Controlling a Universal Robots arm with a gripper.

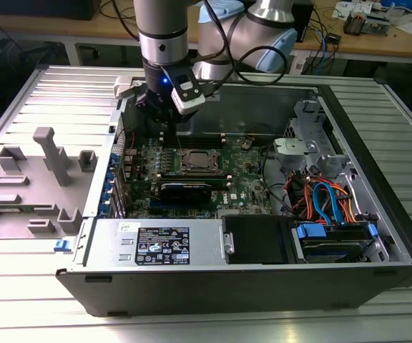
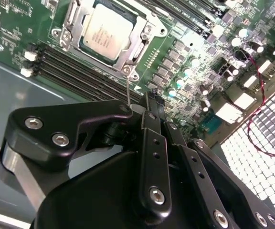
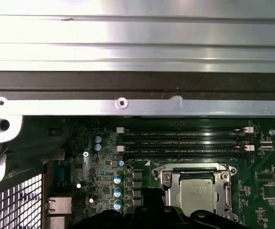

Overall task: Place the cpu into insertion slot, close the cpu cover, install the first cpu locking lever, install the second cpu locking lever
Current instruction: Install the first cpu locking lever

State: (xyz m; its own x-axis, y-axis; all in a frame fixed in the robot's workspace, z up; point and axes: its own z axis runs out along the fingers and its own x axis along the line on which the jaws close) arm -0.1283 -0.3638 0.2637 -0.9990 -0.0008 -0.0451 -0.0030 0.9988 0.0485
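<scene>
Housing and black linkage of the gripper (image 2: 151, 101) crowd the foreground in the second wrist view, and it is pressed together. A thin locking lever (image 2: 127, 88) rises from the socket corner towards it. The lever's near end disappears behind the black housing, so contact between the two cannot be judged.

Just beyond, the cpu (image 2: 106, 31) lies flat in the insertion slot (image 2: 148, 29), silver top upward. The cpu cover (image 2: 138, 47) lies down around it as a metal frame. The slot's dark centre is entirely hidden under the chip. In the first wrist view the gripper's body cuts off the nearer edge of the cover.

Beside the socket run the memory slots (image 3: 183, 141), four as far as I can count, all unfilled, with white clips at their ends.

In the exterior view the gripper hangs inside the open computer case (image 1: 378, 136), above the green motherboard (image 1: 245, 182) and just behind the socket. The case also holds one silver power supply box (image 1: 163, 246) along its near wall. At the exterior view's right it holds one drive bay (image 1: 331, 239) under a tangle of blue and orange cables (image 1: 324, 196). The arm (image 1: 163, 36) is cut off by the picture's upper edge.

Outside the case, to the exterior view's left, one grey fixture tray (image 1: 20, 207) carries several upright pegs.
</scene>
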